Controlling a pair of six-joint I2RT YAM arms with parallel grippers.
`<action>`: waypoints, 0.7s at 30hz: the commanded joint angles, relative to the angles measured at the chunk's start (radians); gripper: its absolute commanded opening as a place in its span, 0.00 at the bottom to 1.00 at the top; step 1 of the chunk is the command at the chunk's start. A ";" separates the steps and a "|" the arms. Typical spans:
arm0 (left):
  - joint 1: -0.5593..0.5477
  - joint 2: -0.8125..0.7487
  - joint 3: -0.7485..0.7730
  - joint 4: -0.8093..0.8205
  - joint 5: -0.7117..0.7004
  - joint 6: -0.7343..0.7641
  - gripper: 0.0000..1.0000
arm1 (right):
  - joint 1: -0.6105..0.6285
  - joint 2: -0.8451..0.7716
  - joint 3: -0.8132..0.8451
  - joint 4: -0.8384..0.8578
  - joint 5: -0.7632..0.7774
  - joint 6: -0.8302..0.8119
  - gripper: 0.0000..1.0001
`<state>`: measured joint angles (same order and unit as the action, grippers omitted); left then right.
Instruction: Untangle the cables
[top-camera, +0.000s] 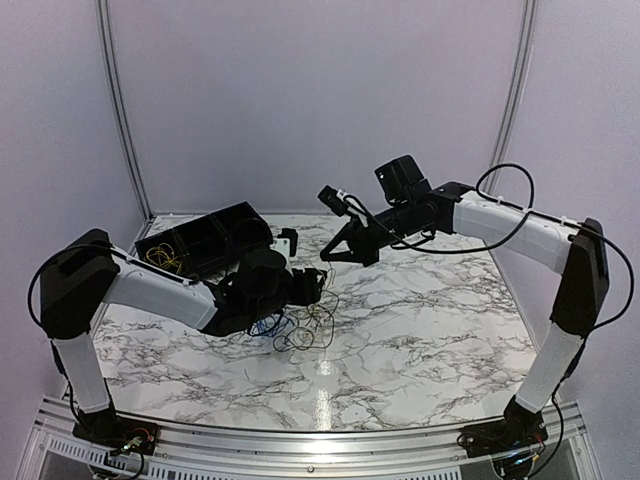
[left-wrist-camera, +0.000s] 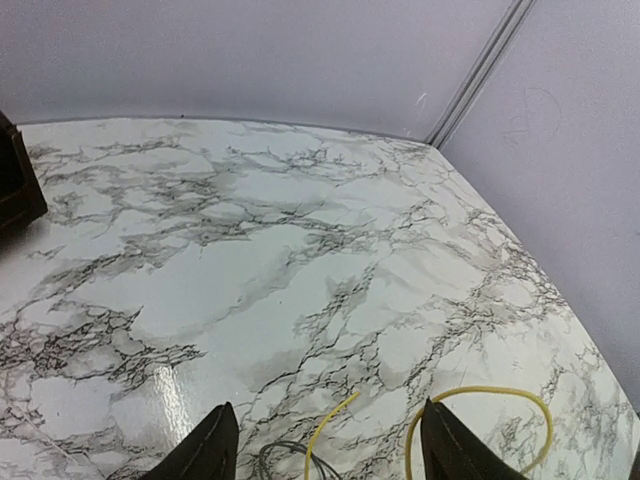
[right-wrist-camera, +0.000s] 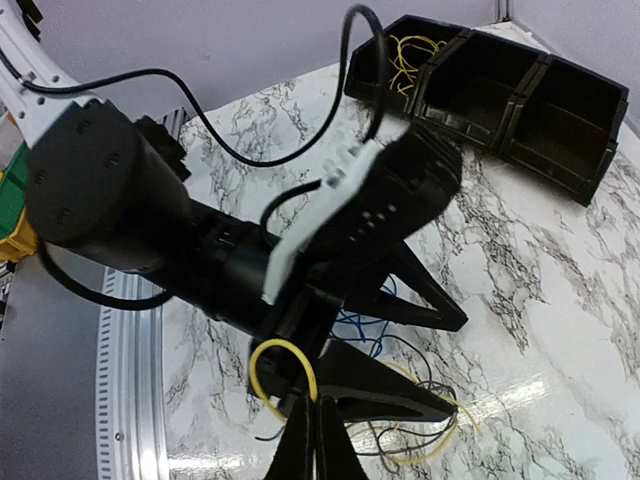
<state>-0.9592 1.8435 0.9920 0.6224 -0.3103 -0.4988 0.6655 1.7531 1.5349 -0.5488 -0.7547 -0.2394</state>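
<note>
The marble-patterned surface (top-camera: 420, 320) fills the lower half of the top view. The left arm (top-camera: 160, 290) reaches from the lower left toward the middle. The right arm (top-camera: 510, 225) bends in from the right and ends higher, above the centre. A black bin (top-camera: 215, 232) with several compartments stands at the upper left of the surface, and one end compartment holds a bundle of yellow wire (right-wrist-camera: 408, 48). The cables (top-camera: 300, 328), a loose tangle of blue, black and yellow strands, lie on the surface just below the middle of the top view, directly under the tip of the left arm. The left jaws stand well apart and hold nothing. In the left wrist view a yellow strand (left-wrist-camera: 495, 389) and a thin dark one lie on the surface at the bottom of the frame, between and beside the two fingers (left-wrist-camera: 205, 450). The right jaws are pressed together. In the right wrist view a small yellow loop (right-wrist-camera: 284, 344) stands up from their closed tips, above the tangle, so they appear to pinch it.
</note>
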 joint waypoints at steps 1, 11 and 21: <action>0.013 0.055 -0.009 0.023 -0.027 -0.064 0.64 | 0.007 -0.069 0.089 -0.051 -0.070 -0.038 0.00; 0.013 0.069 -0.110 0.040 0.017 -0.093 0.64 | -0.008 -0.105 0.269 -0.118 -0.108 -0.079 0.00; 0.011 -0.304 -0.401 0.043 -0.157 0.030 0.67 | -0.013 -0.077 0.209 -0.097 -0.001 -0.077 0.00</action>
<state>-0.9501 1.7306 0.6796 0.6380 -0.3519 -0.5438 0.6575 1.6585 1.7683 -0.6395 -0.8059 -0.3099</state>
